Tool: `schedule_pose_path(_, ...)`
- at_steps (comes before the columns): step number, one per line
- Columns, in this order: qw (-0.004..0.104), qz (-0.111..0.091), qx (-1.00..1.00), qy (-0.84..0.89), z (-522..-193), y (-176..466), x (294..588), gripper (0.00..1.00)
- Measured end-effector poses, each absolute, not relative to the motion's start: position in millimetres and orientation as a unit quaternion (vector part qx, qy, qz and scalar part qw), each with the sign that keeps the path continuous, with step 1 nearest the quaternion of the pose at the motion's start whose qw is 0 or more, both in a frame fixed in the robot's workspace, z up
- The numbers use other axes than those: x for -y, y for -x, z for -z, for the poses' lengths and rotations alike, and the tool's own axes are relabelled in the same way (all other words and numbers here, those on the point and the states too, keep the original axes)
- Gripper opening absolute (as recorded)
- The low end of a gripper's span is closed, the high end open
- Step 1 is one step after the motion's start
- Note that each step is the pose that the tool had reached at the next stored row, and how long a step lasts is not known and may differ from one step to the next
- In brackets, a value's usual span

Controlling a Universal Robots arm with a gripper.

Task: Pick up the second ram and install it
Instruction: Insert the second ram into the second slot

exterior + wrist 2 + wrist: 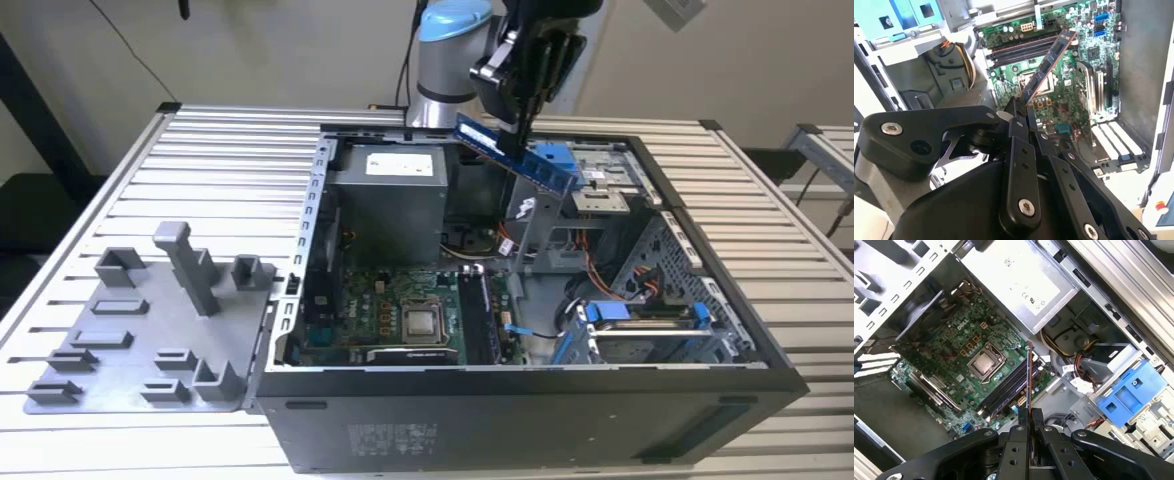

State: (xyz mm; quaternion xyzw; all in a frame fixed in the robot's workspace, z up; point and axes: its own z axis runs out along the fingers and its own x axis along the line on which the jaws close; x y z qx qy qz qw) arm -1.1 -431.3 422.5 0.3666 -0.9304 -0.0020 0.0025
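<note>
Up high, pinched the second ram (483, 137) tight between the black fingers (523, 95), pressed on its two flat sides. Held the thin blue stick tilted in the air, touching nothing but the fingers. Saw it in both wrist views too, poking out past the fingers (1038, 416) like a long thin edge.

Below the fingers, found the open computer case (534, 420) lying on its side on the slatted counter (227, 150). Deep under the fingers, saw the green board (954, 340) with a square silver chip (985, 362) and some long dark slots (1001, 390) just beside that chip. Held the stick well apart from those slots, up above them.

Near the fingers, toward the exterior view's left, saw a grey power box (387, 185). Near them on the other side, saw a chunky blue clip (1126, 395). Well apart from the fingers, far to the exterior view's left, found a grey tray of stands (147, 330) sitting on the counter.
</note>
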Motion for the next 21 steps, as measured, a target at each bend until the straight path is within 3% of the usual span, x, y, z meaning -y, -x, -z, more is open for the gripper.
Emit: schedule_pose_path(21,0.002,0.002,0.953,-0.303,-421.6,1.1,431.3,0.14)
